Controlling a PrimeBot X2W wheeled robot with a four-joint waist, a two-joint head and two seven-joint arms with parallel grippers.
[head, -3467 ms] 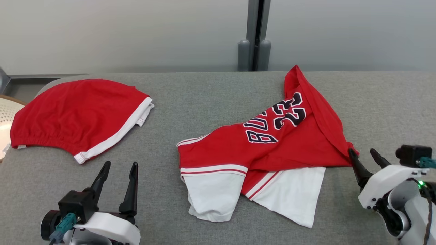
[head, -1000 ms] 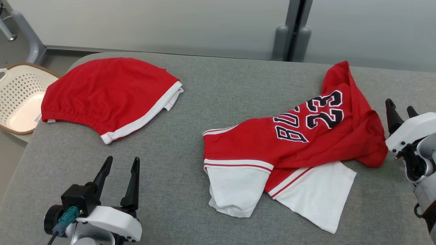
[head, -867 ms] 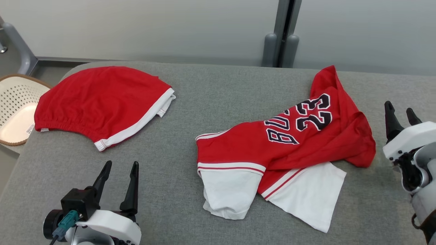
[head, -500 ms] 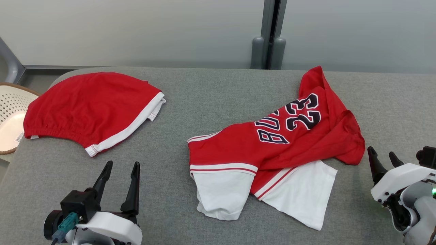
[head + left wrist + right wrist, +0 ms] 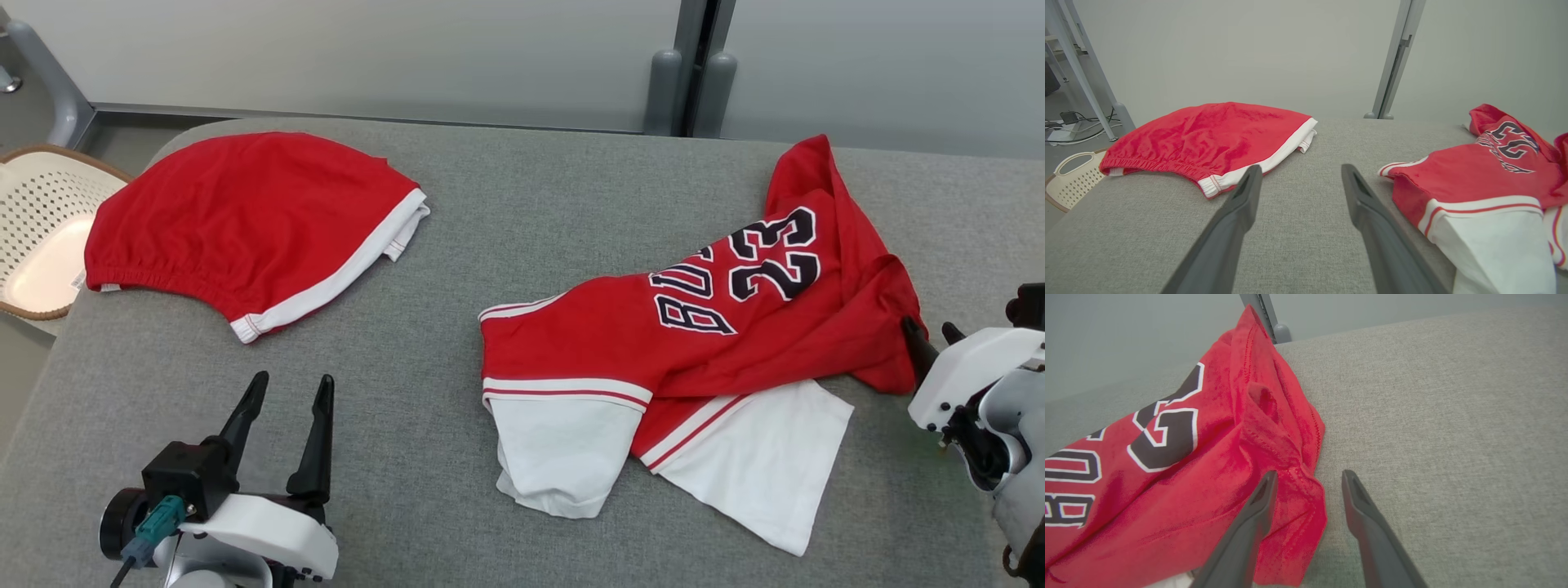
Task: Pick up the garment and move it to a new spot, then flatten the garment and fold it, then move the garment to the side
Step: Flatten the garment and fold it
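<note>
- A crumpled red basketball jersey with white sleeves (image 5: 694, 343) lies right of centre on the grey fabric-topped counter (image 5: 506, 220).
- The right gripper (image 5: 1309, 475) has its fingers (image 5: 1249, 526) apart, straddling the jersey's red right-hand edge. The left gripper (image 5: 292, 384) rests empty, with its fingers wide apart.
- Risk: a shallow bite could catch only one thin layer, which may slip free on lifting.

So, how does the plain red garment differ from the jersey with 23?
The plain red garment lies smooth and flat; the jersey is crumpled. The plain red garment has only white trim; the jersey bears dark lettering and large white parts. The open right gripper stands at the jersey's corner; none touches the plain red garment. Both are red and white, on the grey table.
</note>
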